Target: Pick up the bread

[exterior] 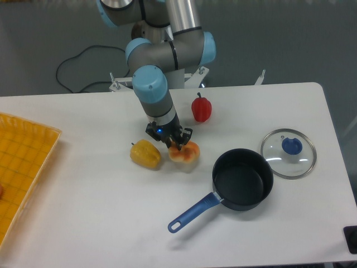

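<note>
Gripper [177, 143] down on bread [186, 152], jaws either side of it, can't tell if pinching; yellow pepper [145, 154] just beside, on bench [100, 223].

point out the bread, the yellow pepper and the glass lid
bread [187, 153], fixed camera, on its orange right side below the end effector
yellow pepper [145, 153], fixed camera, middle of its body
glass lid [288, 153], fixed camera, glass just below its blue knob
</note>
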`<state>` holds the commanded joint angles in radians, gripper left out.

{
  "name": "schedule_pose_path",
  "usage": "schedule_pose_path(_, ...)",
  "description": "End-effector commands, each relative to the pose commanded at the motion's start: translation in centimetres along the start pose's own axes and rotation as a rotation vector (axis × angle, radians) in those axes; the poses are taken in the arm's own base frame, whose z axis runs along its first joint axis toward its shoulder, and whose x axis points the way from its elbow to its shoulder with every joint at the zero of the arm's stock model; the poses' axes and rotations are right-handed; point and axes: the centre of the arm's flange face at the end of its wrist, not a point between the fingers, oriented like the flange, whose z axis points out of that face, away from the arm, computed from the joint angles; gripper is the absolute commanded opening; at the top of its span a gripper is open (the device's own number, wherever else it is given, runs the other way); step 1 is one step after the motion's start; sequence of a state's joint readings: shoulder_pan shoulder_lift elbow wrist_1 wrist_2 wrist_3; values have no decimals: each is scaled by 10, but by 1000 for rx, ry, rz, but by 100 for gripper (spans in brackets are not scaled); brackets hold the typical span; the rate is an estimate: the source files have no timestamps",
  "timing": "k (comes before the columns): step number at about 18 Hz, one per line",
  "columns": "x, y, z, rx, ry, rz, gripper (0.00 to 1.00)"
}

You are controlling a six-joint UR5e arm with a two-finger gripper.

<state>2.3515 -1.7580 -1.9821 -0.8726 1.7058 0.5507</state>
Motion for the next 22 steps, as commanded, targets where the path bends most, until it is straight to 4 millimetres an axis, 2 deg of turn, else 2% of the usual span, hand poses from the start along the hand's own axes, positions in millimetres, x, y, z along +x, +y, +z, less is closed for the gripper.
schedule_pose_path(6, -33, -17, -43, 49, 44, -40, 39)
schedule_pose_path(10, -75, -15, -68, 93, 64, -104, 39)
schedule_pose_path(16, -127, -4, -80, 129, 65, -129, 37)
schedule_pose_path(22, -158, 9, -78, 128, 53, -145, 37)
